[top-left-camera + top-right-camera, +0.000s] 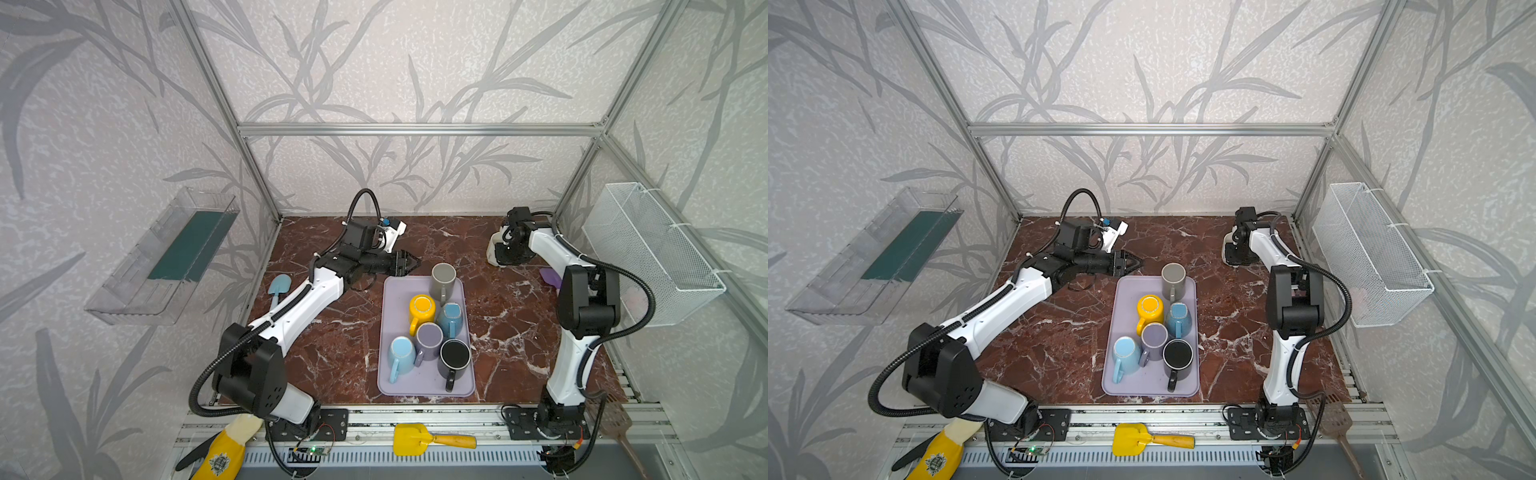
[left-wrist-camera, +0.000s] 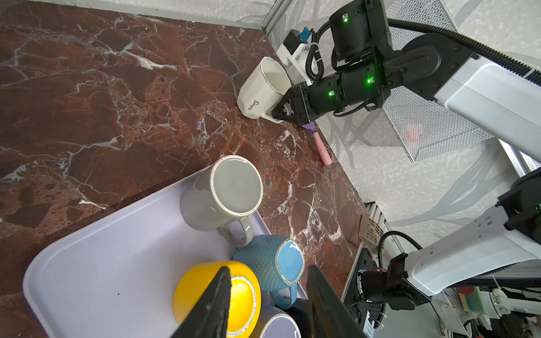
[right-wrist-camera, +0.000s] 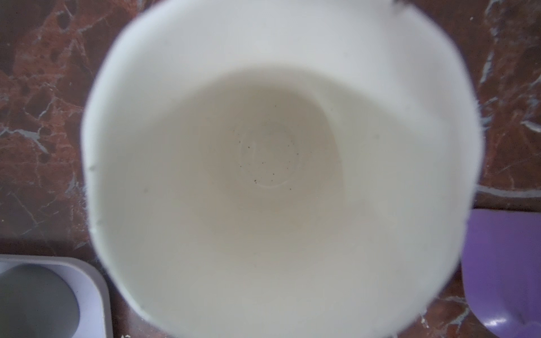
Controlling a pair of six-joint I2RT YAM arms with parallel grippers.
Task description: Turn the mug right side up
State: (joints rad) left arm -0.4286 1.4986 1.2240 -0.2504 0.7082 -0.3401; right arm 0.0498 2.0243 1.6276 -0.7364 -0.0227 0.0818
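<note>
The white mug (image 2: pixel 260 87) sits tilted at the back right of the marble table, mouth up and slanted, in both top views (image 1: pixel 493 249) (image 1: pixel 1226 246). My right gripper (image 2: pixel 279 112) is shut on its handle, low on the mug's side. The right wrist view looks straight down into the mug's empty inside (image 3: pixel 263 161); that gripper's fingers are hidden there. My left gripper (image 1: pixel 415 262) (image 1: pixel 1139 262) hovers open by the back left corner of the lilac tray (image 1: pixel 399 299). Nothing is between its fingers (image 2: pixel 219 292), which hang over the upside-down yellow mug (image 2: pixel 193 289).
The tray (image 2: pixel 102 263) holds several mugs: grey (image 1: pixel 443 276), yellow (image 1: pixel 422 307), teal (image 1: pixel 451 318), purple, light blue and black (image 1: pixel 455 355). A purple scoop (image 3: pixel 503 269) lies beside the white mug. A blue scoop (image 1: pixel 279 286) lies at the left. A wire basket (image 1: pixel 652 253) hangs on the right wall.
</note>
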